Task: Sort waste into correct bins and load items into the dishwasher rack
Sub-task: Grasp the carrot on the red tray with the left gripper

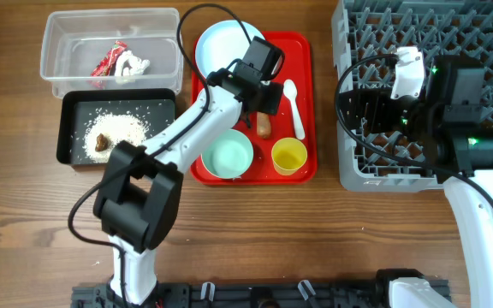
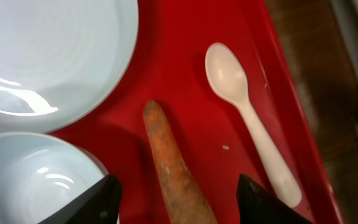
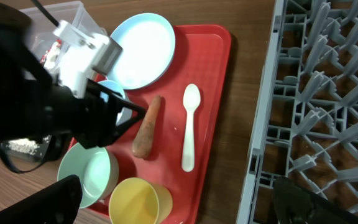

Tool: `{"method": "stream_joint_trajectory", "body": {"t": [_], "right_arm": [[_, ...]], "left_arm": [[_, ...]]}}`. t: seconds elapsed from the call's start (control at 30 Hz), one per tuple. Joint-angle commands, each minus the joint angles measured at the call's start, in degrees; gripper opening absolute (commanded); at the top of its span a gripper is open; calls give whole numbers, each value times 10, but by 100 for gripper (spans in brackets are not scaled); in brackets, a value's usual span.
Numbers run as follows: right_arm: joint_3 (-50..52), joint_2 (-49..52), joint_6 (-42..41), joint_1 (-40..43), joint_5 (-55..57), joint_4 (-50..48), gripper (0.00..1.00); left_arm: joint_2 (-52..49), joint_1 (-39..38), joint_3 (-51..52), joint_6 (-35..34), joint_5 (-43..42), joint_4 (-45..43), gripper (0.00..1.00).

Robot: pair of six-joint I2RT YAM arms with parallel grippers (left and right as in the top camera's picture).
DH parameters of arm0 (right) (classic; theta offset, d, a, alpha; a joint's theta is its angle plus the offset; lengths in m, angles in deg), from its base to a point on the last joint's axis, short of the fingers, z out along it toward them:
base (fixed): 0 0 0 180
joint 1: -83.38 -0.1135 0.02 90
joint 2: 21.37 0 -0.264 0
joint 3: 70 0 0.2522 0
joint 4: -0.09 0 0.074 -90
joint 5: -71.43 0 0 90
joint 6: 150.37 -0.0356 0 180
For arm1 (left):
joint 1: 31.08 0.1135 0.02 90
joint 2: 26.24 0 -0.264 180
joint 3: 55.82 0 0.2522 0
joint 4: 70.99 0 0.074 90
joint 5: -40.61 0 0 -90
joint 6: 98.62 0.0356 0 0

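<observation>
Carrot piece (image 2: pixel 174 167), lower end off-frame

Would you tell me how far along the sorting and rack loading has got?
Done: the wrapper sits in the clear tub; rice and the dark lump lie in the black tray. In hand: the left gripper, open, straddles the carrot on the red tray. Left: binning the carrot, then moving the plate, blue bowl, mint bowl, cup and spoon into the rack.

Glossy red tray (image 2: pixel 191 37); rough matt carrot (image 2: pixel 173 168); smooth white plastic spoon (image 2: pixel 241 106).
</observation>
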Motion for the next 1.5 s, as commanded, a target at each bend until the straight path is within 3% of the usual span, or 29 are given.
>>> {"method": "stream_joint_trajectory", "body": {"t": [0.0, 0.13, 0.23, 0.37, 0.63, 1.3, 1.4, 1.47], "right_arm": [[-11, 6, -2, -1, 6, -1, 100], [-11, 6, -2, -1, 6, -3, 100], [-11, 6, -2, -1, 6, -3, 100], [-11, 6, -2, -1, 6, -1, 100], [-11, 6, -2, -1, 6, -2, 100], [-11, 6, -3, -1, 6, -3, 100], [-11, 6, -2, -1, 6, -3, 100], [-11, 6, -2, -1, 6, -3, 100]], "left_arm": [[-32, -12, -2, 1, -30, 5, 61], [-48, -26, -2, 1, -34, 7, 62], [-58, -32, -2, -5, -33, 9, 56], [-61, -31, 0, -74, 21, 23, 55], [-62, -31, 0, -109, 43, 29, 51], [-88, -31, 0, -136, 71, 5, 59], [-90, -32, 0, -136, 71, -7, 47], [-90, -32, 0, -136, 71, -7, 27]]}}
